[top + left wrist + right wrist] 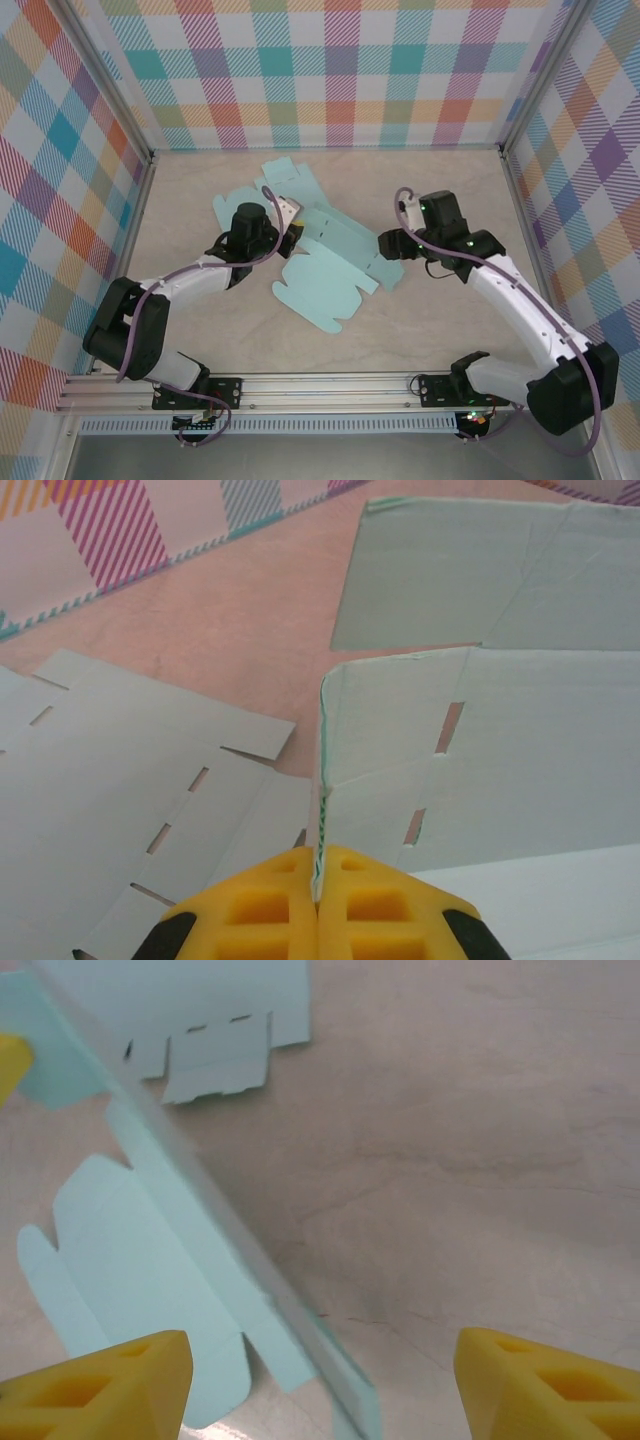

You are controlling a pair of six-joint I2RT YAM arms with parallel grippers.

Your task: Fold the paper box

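On the beige worktop (420, 330), the light-blue die-cut paper box (325, 285) lies mostly flat at centre. My left fingers (300, 890) are clenched on 1 flap, standing it upright along its crease. My right fingers (130, 1375) are released, spread either side of a raised panel edge, probably ready to steady it.

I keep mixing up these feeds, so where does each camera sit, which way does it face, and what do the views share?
Top external: above, behind the bases, looking down on the table, left arm, right arm and paper box.
Left wrist: on the left arm, looking along the left end effector, shut on the paper box's upturned edge.
Right wrist: on the right arm, looking down past the open right end effector at the table.
Shared: all three show the paper box.
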